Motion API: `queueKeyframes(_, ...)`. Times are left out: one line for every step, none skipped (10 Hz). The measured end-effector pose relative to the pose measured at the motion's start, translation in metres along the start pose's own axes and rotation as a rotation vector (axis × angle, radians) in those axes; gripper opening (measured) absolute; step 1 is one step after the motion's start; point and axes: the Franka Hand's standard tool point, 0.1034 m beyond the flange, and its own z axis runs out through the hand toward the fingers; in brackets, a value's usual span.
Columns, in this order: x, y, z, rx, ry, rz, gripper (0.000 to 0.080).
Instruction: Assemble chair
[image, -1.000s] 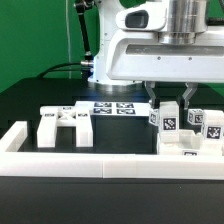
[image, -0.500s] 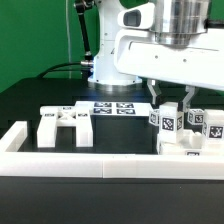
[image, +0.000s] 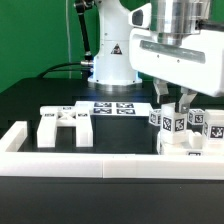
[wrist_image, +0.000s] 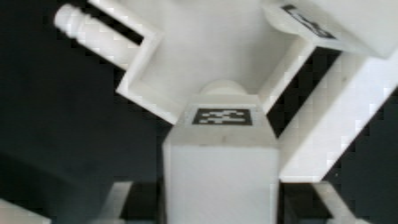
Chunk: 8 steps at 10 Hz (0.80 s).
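Observation:
My gripper hangs over the exterior view's right side, shut on an upright white chair part that bears a square tag. In the wrist view this tagged block fills the gap of the gripper, with one finger close against each side. It stands among other white tagged chair parts clustered just behind the rail. A wider white slab lies beyond the block in the wrist view. Whether the held part is joined to its neighbours is hidden.
A separate blocky white chair part lies at the exterior view's left. The marker board lies flat at the middle back. A long white border rail runs along the front, with a raised end at the left. The robot base stands behind.
The arm's wrist and gripper have shifted toward the exterior view's right. The jaws have stayed shut on the tagged part, which has turned with the gripper.

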Motion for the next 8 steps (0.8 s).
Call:
queueKeyframes(-0.0001, -0.0001, 0.0000, 0.000, 0.000, 0.061, 0.0287)
queueKeyframes(-0.0005, -0.0003, 0.0000, 0.000, 0.000, 0.107, 0.0287)
queueKeyframes(-0.0012, -0.0005, 0.0000, 0.000, 0.000, 0.157, 0.0287)
queueKeyframes(-0.0010, -0.0004, 0.0000, 0.000, 0.000, 0.152, 0.0287)
queueKeyframes(-0.0014, -0.0002, 0.0002, -0.002, 0.001, 0.095, 0.0287)
queueKeyframes(-0.0031, -0.0006, -0.0003, -0.006, 0.004, 0.010, 0.0417)
queueKeyframes(-0.0066, -0.0019, -0.0010, -0.007, 0.009, -0.088, 0.0583)
queueKeyframes(-0.0077, -0.0034, -0.0023, -0.005, 0.015, -0.257, 0.0629)
